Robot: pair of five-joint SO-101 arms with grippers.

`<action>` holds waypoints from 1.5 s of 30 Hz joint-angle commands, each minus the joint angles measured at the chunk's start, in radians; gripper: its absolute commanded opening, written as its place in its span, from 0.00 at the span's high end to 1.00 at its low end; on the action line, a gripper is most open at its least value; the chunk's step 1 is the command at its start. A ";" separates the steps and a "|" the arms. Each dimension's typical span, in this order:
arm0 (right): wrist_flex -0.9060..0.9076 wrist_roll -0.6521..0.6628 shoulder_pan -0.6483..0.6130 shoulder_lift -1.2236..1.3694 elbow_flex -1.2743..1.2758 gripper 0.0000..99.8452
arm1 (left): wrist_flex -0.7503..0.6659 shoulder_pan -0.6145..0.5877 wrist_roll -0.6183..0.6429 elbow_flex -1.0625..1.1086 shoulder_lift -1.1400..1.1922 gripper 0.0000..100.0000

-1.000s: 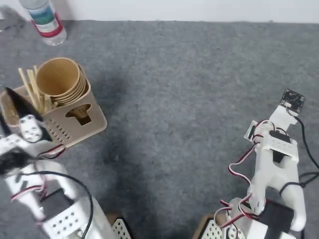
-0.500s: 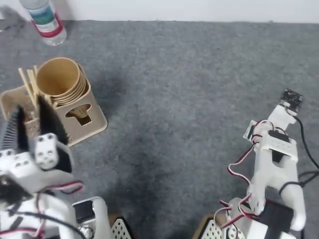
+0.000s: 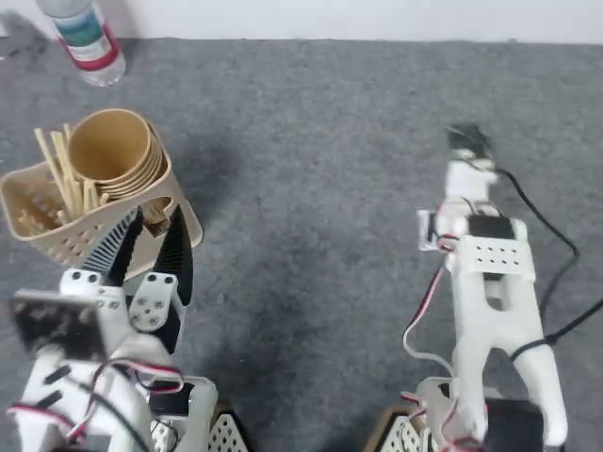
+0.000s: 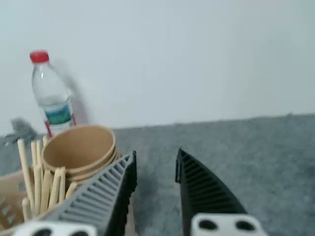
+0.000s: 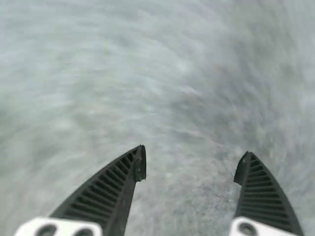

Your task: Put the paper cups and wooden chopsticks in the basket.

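Observation:
A stack of brown paper cups (image 3: 111, 146) stands in the tan basket (image 3: 52, 243) at the left, with several wooden chopsticks (image 3: 57, 168) leaning beside it. My left gripper (image 3: 158, 213) hovers open just in front of the basket's near wall, holding nothing. Its wrist view shows the gripper (image 4: 155, 155) beside the cups (image 4: 78, 147), chopsticks (image 4: 27, 164) and basket (image 4: 9, 206). My right arm (image 3: 485, 273) reaches over the carpet at the right. The right gripper (image 5: 194, 151) is open over bare grey carpet, nothing between its fingers.
A plastic water bottle (image 3: 87, 33) with a red cap stands at the back left by the white wall, and is seen behind the cups as the bottle (image 4: 51, 98). Grey carpet (image 3: 320, 160) covers the table between the arms.
My left gripper has swung from the basket's left side round to its front, fingers apart. The right arm has stretched forward and shifted a little left.

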 commanded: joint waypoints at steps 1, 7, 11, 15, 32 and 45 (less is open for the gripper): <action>0.285 0.080 -0.104 -0.108 -0.233 0.70 | 0.031 -0.055 -0.012 0.087 0.005 0.87; 0.369 0.078 -0.096 -0.131 -0.253 0.70 | 0.048 -0.310 -0.057 -0.119 0.015 0.88; 0.343 0.084 -0.091 -0.140 -0.272 0.70 | 0.141 -0.508 -0.186 -0.292 0.086 0.85; 0.519 0.261 -0.211 -0.073 -0.468 0.70 | 0.229 -0.832 -0.249 -0.443 0.213 0.84; 0.717 0.322 -0.665 0.464 -1.295 0.70 | 0.127 -1.244 -0.204 -0.177 0.795 0.85; 0.358 0.264 -0.803 0.677 -1.484 0.70 | -0.301 -1.244 -0.040 0.389 0.778 0.85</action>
